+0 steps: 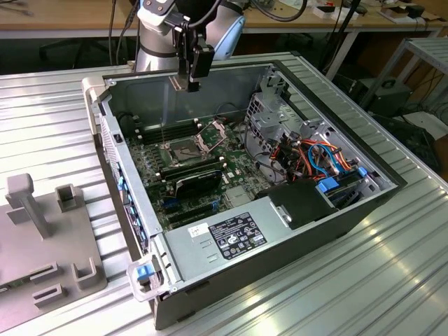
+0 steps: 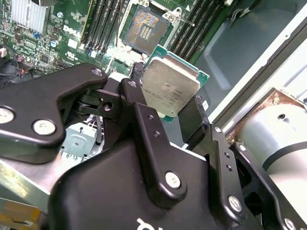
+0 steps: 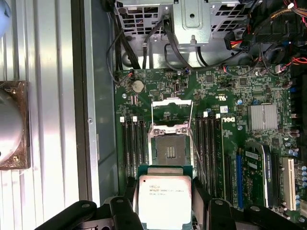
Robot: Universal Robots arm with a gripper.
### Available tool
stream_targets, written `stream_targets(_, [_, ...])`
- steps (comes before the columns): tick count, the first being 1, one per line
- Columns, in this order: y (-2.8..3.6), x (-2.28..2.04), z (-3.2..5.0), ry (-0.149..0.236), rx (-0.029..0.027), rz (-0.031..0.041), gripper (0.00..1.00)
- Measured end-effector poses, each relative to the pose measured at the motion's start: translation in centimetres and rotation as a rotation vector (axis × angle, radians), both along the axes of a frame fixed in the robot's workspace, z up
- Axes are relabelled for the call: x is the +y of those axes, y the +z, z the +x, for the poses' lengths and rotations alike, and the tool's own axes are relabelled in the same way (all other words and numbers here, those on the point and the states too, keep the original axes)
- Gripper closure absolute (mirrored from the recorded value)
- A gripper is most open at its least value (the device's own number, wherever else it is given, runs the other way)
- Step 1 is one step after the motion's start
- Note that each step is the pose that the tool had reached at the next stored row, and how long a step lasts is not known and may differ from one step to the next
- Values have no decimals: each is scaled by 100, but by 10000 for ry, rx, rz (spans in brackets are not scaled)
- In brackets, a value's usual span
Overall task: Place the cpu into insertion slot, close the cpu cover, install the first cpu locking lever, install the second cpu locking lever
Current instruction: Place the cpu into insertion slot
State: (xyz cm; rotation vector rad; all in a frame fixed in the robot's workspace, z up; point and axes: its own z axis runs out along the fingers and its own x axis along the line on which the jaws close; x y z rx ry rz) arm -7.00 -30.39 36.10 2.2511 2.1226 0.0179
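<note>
My gripper [image 3: 164, 207] is shut on the cpu [image 3: 164, 200], a flat square chip with a silvery top and a green edge, held by two sides between black fingers [image 2: 133, 96]. In the exterior view the gripper [image 1: 190, 80] hangs high over the open computer case. The insertion slot [image 3: 169, 149] lies below on the green motherboard [image 3: 225, 91], dark centre bare, a clear gap away from the chip. The cpu cover [image 3: 171, 101] stands swung up at the slot's far edge. In the second wrist view the cpu [image 2: 170, 91] sits just short of the slot [image 2: 147, 28].
Black memory slots [image 3: 133, 146] flank the socket on both sides. A thin wire lever [image 3: 194, 143] runs beside it. A metal drive cage [image 1: 269, 115], bundled cables [image 1: 318, 157] and a power supply [image 1: 234, 234] fill the case. A grey fixture [image 1: 42, 238] sits on the ribbed table.
</note>
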Motion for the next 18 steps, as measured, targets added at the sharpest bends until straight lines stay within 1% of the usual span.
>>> stream_targets(5, [-2,0,0,0,-1,3,45])
stream_targets(8, [-11,3,0,-2,0,63,45])
stream_targets(9, [-19,5,0,0,-1,73,45])
stream_targets(10, [-35,9,0,1,-1,78,45])
stream_targets(11, [-112,19,1,2,-1,79,45])
stream_targets(13, [-147,19,1,2,1,78,45])
stream_targets(14, [-164,12,0,45,4,78,45])
stream_targets(16, [-176,-7,5,210,4,78,45])
stream_targets(17, [-184,-11,16,246,4,78,45])
stream_targets(18, [-206,-12,29,278,4,78,45])
